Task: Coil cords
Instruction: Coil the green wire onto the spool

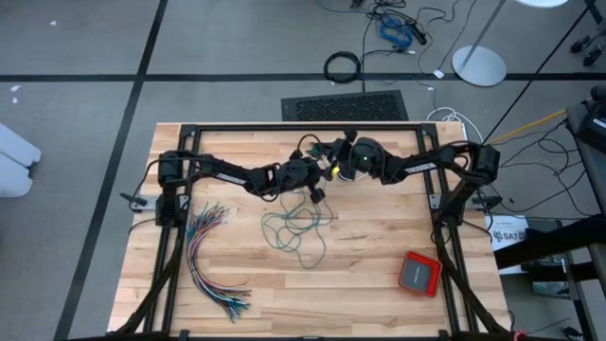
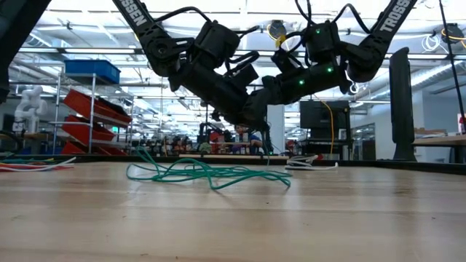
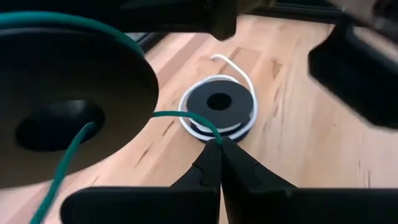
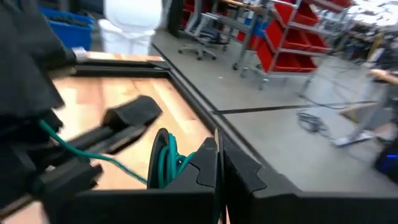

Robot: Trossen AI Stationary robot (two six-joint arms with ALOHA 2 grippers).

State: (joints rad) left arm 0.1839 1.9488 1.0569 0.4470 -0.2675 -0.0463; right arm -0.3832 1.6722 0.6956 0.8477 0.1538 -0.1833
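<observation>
Two arms meet above the far middle of the wooden table (image 1: 379,303). At the left edge lies a fanned bundle of coloured wires (image 1: 210,260). The left gripper (image 3: 219,144) has its fingers pressed together on a strand of the teal-green cord (image 1: 298,232), most of which lies in loose loops on the table just nearer than the grippers. Beyond its fingertips, a black spool (image 3: 219,109) wound with white cord, its tail loose, lies flat on the wood. The right gripper (image 4: 219,155) is pinched shut on the rim of another spool (image 4: 163,163) carrying teal-green windings. Near the right front corner sits a red box (image 1: 418,273).
</observation>
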